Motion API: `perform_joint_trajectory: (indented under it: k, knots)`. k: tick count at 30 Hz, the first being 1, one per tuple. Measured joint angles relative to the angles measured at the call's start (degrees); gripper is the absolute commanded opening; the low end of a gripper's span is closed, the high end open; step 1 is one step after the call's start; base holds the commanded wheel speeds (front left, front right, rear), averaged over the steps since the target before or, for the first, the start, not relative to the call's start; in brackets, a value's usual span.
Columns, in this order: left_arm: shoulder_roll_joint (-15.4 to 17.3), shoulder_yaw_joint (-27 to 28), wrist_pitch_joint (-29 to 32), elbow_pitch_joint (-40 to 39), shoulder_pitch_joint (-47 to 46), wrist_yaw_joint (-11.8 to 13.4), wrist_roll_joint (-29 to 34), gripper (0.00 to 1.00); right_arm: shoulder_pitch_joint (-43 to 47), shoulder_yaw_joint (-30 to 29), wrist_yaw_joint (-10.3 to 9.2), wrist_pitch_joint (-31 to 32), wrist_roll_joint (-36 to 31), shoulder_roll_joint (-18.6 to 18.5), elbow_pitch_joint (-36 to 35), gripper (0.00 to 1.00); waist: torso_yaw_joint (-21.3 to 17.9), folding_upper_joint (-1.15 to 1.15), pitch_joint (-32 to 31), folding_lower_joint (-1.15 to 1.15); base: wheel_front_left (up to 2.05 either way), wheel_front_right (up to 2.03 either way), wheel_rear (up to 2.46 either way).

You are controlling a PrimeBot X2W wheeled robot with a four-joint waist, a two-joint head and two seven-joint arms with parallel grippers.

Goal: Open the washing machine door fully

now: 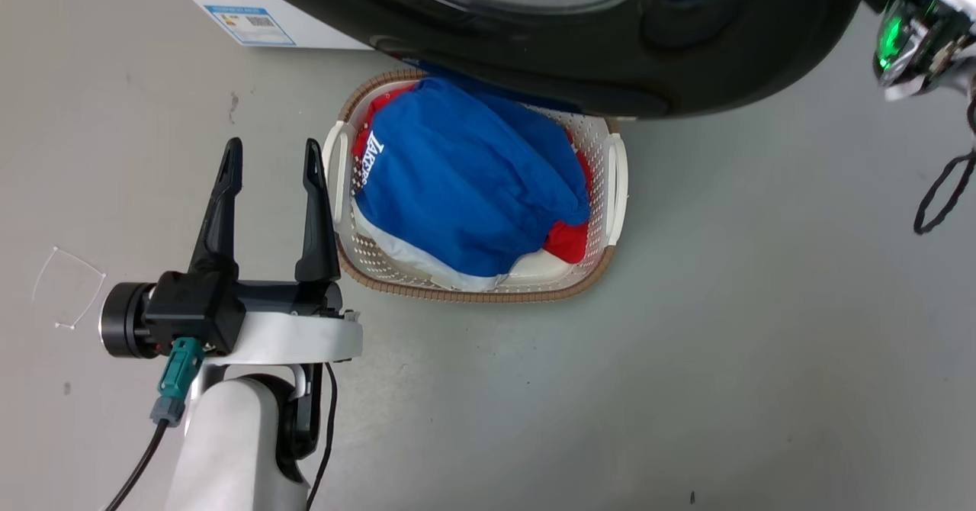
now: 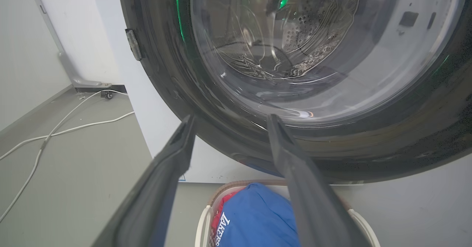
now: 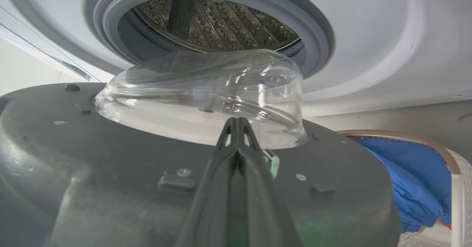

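Door [image 1: 724, 53] swung out, hanging over basket [image 1: 614, 191] (blue cloth [image 1: 465, 183] inside); left gripper [image 1: 271, 156] beside basket, fingers apart, empty. Right gripper [image 3: 238, 123] fingers pressed together over door's inner face.

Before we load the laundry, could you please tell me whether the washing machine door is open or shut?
Open: the washing machine door stands away from the uncovered drum mouth, glass bowl exposed. Fully open? Cannot tell.

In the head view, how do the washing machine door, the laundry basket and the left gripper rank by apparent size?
1. washing machine door, largest, though the frame cuts it off.
2. laundry basket.
3. left gripper; it is nearer the camera, so its look is enlarged.
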Motion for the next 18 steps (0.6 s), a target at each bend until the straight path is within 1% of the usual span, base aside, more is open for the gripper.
perform_joint_trajectory:
  k: [18]
  knots:
    - [0.00,0.89,0.00,1.13,4.47,-0.12,0.47,1.00,16.41,5.30,0.00,7.48,2.57,1.94,-10.49,0.00,-0.71,0.00,-8.32,-0.01,0.00,0.00,0.00]
